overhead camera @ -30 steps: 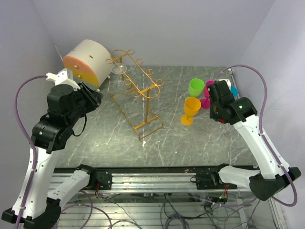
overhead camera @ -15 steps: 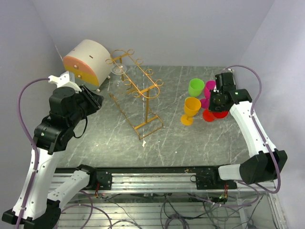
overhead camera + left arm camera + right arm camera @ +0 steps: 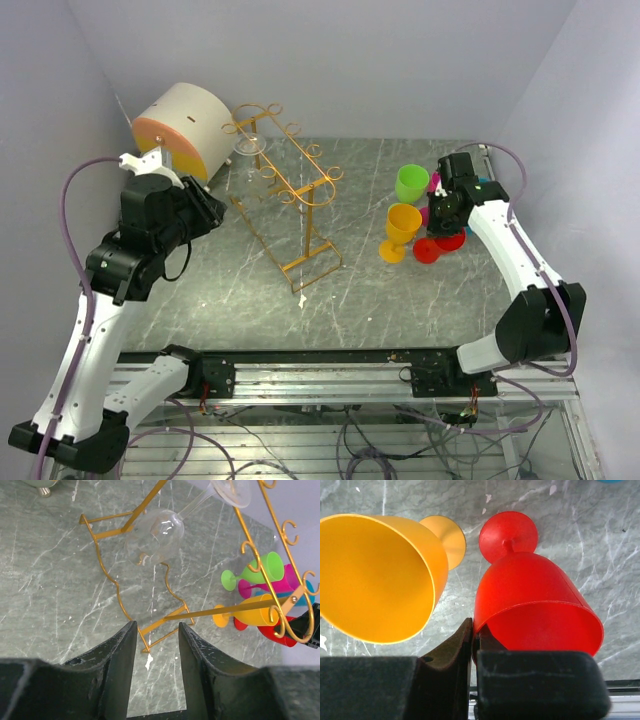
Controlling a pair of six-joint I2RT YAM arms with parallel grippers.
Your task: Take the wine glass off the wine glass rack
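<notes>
Your white-shelled arms carry black joint housings and looping mauve cables; left hand and right hand are matte black.

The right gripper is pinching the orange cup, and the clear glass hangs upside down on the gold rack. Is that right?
Not quite. The right gripper is pinching the rim of the red cup, not the orange cup beside it, as the right wrist view shows. The clear glass does hang upside down on the gold rack.
</notes>
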